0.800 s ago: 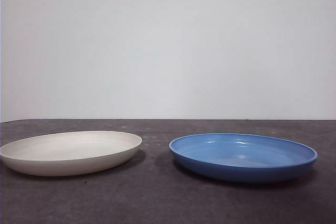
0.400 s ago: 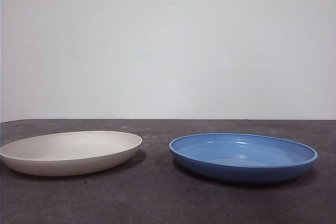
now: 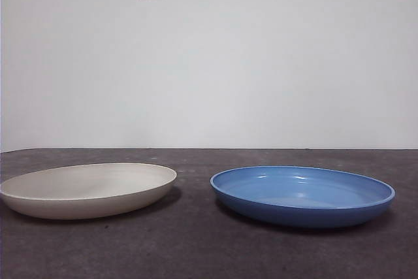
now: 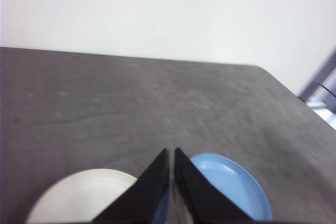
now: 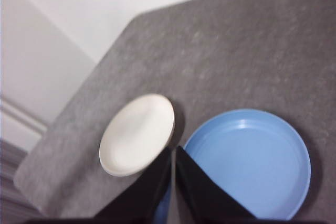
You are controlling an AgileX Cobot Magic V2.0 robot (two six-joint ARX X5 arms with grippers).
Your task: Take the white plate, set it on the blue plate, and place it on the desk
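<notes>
Step 1 not begun: white plate (image 3: 88, 189) sits flat on tabletop (image 3: 196, 253), left side, w/ blue plate (image 3: 302, 195) just beside it on the right, small gap btwn, not touching. Both empty. Left claw (image 4: 171, 153) hangs high over the plates, jaws together, holding nothing. Right claw (image 5: 173, 150) same: high up, jaws together, empty. Neither arm shows in front view. Next, I'd judge: one claw must part its jaws, drop to the white plate's rim & pinch it, since the shallow rim leaves little to grip.

No text on anything here is legible.
</notes>
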